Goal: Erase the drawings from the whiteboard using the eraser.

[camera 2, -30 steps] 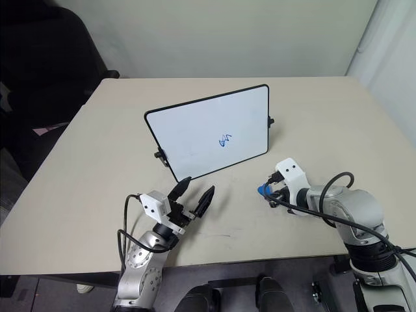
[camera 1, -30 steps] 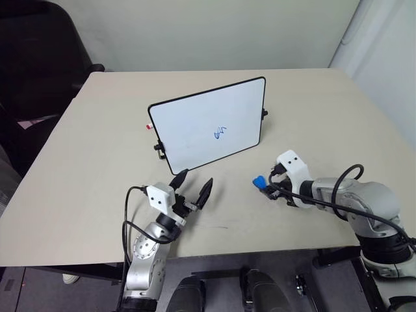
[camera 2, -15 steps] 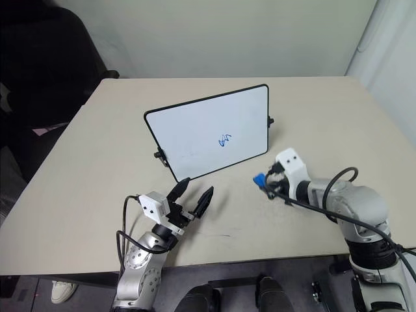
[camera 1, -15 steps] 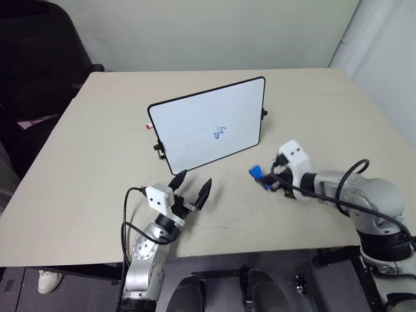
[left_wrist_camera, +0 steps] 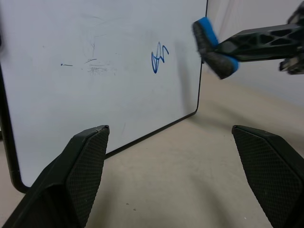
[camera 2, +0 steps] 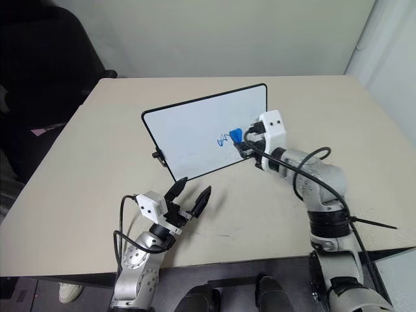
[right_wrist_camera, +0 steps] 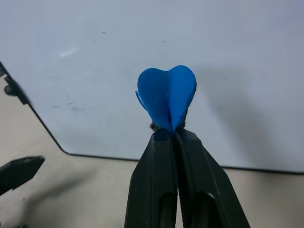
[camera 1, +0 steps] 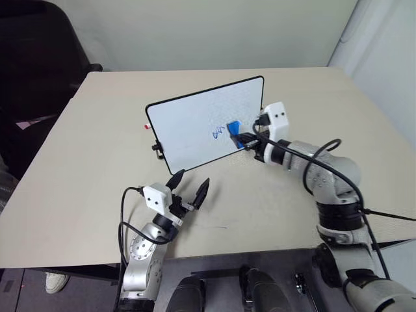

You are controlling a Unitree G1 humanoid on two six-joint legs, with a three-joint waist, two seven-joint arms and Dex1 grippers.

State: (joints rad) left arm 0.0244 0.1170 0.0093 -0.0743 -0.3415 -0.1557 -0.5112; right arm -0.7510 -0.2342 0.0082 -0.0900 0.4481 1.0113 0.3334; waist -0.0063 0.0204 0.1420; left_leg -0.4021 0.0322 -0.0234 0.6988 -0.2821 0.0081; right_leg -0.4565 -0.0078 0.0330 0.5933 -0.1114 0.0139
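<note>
Holding the eraser (camera 1: 233, 127) up at the whiteboard (camera 1: 188, 127) now: a sec ago the R gripper (camera 1: 242, 138) was low over the table (camera 1: 97, 162), well short of the board. It's since swung up and across, jaws clenched on the eraser, squashing it. The drawings (camera 1: 220, 132) sit just beside the eraser, on the far side from the R wrist, untouched so far. Can't tell if eraser is pressing the board yet. Means approach is about done; wiping stroke looks next. L gripper (camera 1: 189, 187) hasn't moved, fingers spread, empty, near board's bottom edge.
</note>
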